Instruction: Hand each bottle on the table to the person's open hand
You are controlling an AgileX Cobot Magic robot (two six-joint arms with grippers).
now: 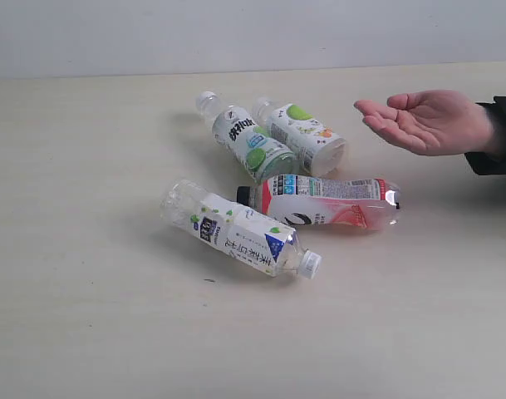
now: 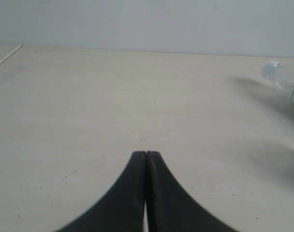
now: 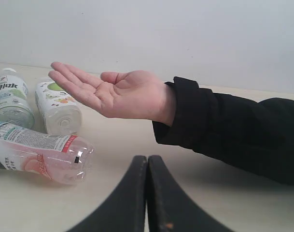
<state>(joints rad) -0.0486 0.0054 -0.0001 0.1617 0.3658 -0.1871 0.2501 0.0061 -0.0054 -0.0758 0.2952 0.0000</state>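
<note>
1. Exterior view is showing four bottles lying on the table (image 1: 78, 316): left green-label bottle (image 1: 251, 141) beside right green-label bottle (image 1: 307, 135), with red-pink bottle (image 1: 331, 202) and white-blue bottle (image 1: 240, 233) nearer the camera.
2. A person's open hand (image 1: 423, 120) is hovering palm-up near them.
3. Both pincers are sitting closed and empty: left gripper (image 2: 146, 153), right gripper (image 3: 147, 157).

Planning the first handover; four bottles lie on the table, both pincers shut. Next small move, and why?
Probably open the right pincer, which is shut, and ease it toward the red-pink bottle: in the right wrist view that bottle lies nearest it, close to the open hand.
</note>
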